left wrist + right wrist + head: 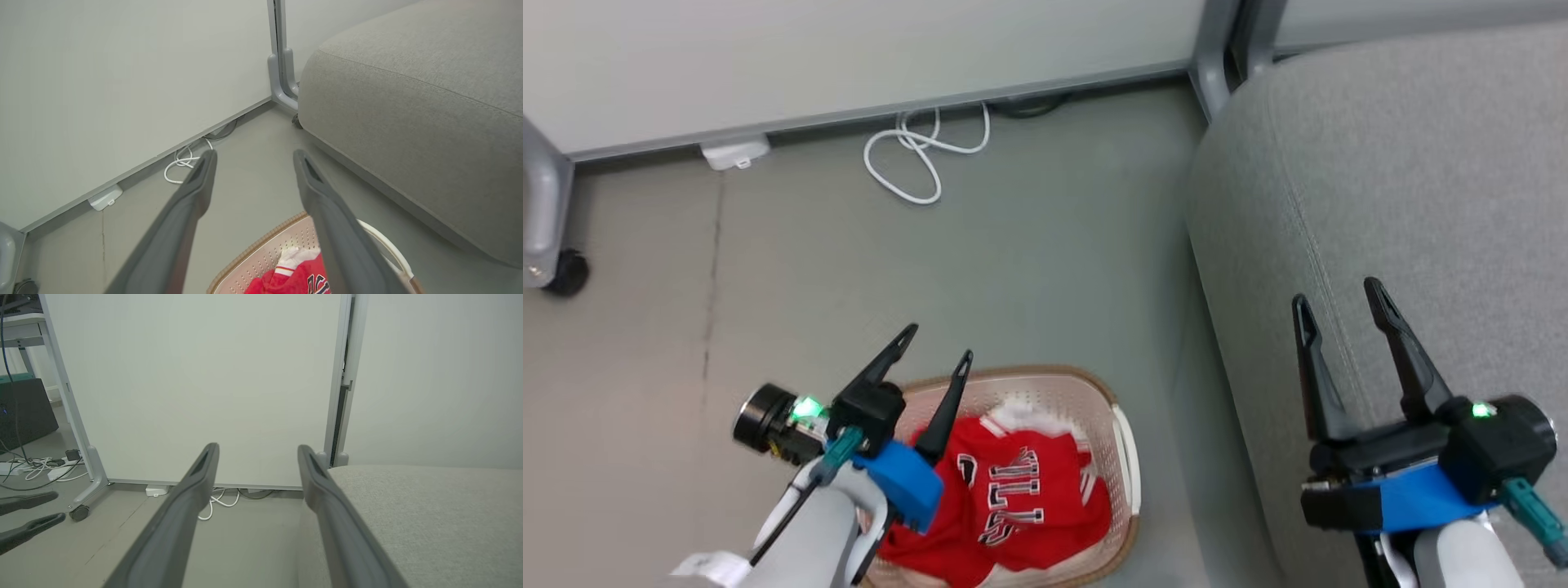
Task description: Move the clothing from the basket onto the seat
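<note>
Clothing (pixel 1021 498), bright red with white trim, lies bunched up in the basket (pixel 1029 371) on the floor at the bottom middle of the head view. The left gripper (pixel 938 342) hangs over the basket's left edge, its fingers wide apart and holding nothing. At the lower right, the right gripper (pixel 1335 291) is spread wide and empty too, above the grey seat (pixel 1421 163).
</note>
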